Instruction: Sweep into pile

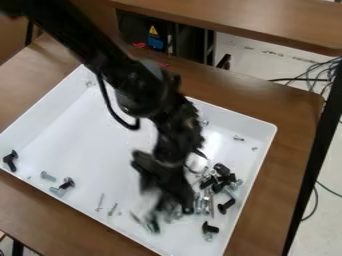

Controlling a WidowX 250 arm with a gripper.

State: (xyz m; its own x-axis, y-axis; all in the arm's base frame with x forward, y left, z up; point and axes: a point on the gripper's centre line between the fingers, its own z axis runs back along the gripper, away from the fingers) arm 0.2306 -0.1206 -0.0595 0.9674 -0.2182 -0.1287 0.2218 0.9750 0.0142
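The black gripper (pixel 170 212) hangs low over the lower middle of the white tray (pixel 60 132), its lower end blurred. Right beside it, toward the tray's right side, lies a cluster of black and silver screws (pixel 217 182). Just below that cluster is a black and silver bolt (pixel 210 230). Thin silver screws (pixel 100 201) lie left of the gripper. Farther left are a bolt with a dark head (pixel 65 185), a silver bolt (pixel 47 176) and a black bolt (pixel 11 160) by the left corner. Some pieces under the gripper are partly hidden.
The tray stands on a brown table (pixel 284 165), with raised walls around the screws. A small screw (pixel 238 138) lies near the right wall. Behind are another wooden tabletop (pixel 234 17), a dark box with a warning label (pixel 153 37) and cables on the floor.
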